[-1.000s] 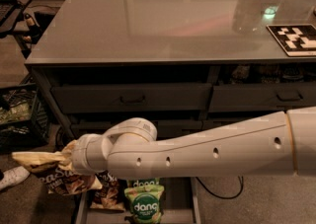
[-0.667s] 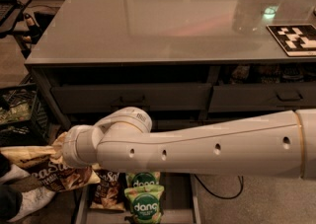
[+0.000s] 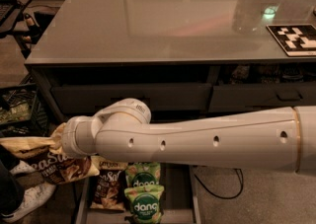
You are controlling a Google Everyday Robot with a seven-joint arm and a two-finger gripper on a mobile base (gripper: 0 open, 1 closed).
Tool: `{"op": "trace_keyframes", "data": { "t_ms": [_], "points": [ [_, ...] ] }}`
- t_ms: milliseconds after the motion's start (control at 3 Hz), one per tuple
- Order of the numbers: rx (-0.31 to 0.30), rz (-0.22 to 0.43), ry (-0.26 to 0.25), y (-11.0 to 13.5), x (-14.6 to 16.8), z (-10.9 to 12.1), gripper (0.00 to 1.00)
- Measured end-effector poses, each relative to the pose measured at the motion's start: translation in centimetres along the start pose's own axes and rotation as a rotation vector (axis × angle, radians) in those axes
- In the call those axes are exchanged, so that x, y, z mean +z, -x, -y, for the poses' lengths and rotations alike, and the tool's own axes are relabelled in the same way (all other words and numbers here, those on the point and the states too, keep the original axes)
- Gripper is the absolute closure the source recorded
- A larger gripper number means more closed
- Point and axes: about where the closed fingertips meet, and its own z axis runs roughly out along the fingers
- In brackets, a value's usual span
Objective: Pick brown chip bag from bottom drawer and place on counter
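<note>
The brown chip bag (image 3: 52,163), dark with a tan top band and white lettering, hangs in the air left of the open bottom drawer (image 3: 194,204). My gripper (image 3: 60,145) is at the end of the white arm, shut on the bag's upper part, and the wrist hides most of the fingers. Another brown bag (image 3: 106,187) still lies in the drawer. The glossy grey counter (image 3: 163,20) spreads out above the drawer cabinet.
Two green "dang" bags (image 3: 144,199) lie in the drawer beside the other brown bag. A black-and-white marker tile (image 3: 294,38) sits on the counter's right edge. A dark crate (image 3: 18,110) and white shoes (image 3: 27,201) are on the floor at left. A cable (image 3: 217,191) lies right of the drawer.
The arm has moved slightly up, raising the brown chip bag, which was already out past the drawer's left side.
</note>
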Motion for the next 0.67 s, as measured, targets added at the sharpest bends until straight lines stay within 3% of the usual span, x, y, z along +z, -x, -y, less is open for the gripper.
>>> {"op": "trace_keyframes", "data": {
  "t_ms": [667],
  "points": [
    [-0.137,0.002,-0.111,2.6,-2.4,10.2,1.0]
  ]
}}
